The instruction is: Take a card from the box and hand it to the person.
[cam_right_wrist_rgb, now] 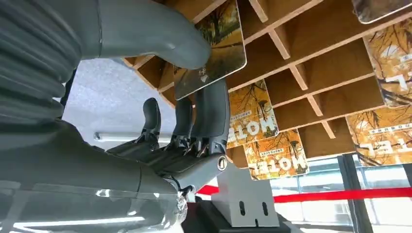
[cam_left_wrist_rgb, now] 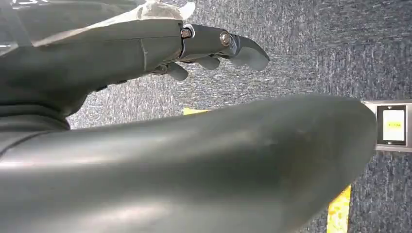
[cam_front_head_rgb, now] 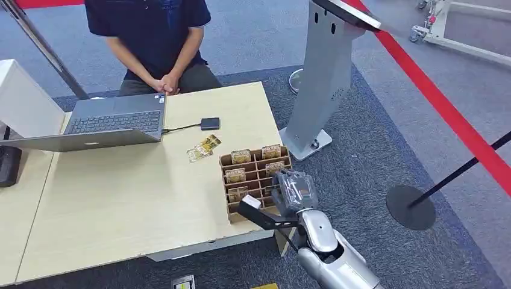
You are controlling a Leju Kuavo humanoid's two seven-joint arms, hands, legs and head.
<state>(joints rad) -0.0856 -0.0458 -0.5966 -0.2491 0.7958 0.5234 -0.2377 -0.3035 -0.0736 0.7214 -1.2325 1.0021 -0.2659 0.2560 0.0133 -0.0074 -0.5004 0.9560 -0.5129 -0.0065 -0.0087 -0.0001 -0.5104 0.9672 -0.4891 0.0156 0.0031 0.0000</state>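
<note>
1. The right hand [cam_front_head_rgb: 294,191] is over the near right part of the brown wooden box with many small compartments [cam_front_head_rgb: 255,177], which stands on the pale wooden table [cam_front_head_rgb: 120,198].
2. In the right wrist view, the thick grey thumb [cam_right_wrist_rgb: 160,36] and a dark finger [cam_right_wrist_rgb: 214,109] pinch one thin autumn-coloured hotel card [cam_right_wrist_rgb: 214,46] by its edge. The card seems partly lifted from its compartment, though I cannot tell if it is fully free.
3. The card looks light, stiff and smooth, so I judge it can slip. The hold should stay on the flat faces near one edge, with the far end left free for the person to take.
4. The left hand [cam_left_wrist_rgb: 214,48] hangs over the grey carpet, fingers loosely apart, holding nothing.
5. The person in a dark blue shirt [cam_front_head_rgb: 150,36] sits behind the table, with own hands clasped.
6. Two more cards [cam_front_head_rgb: 203,148] lie on the table beside the box.
</note>
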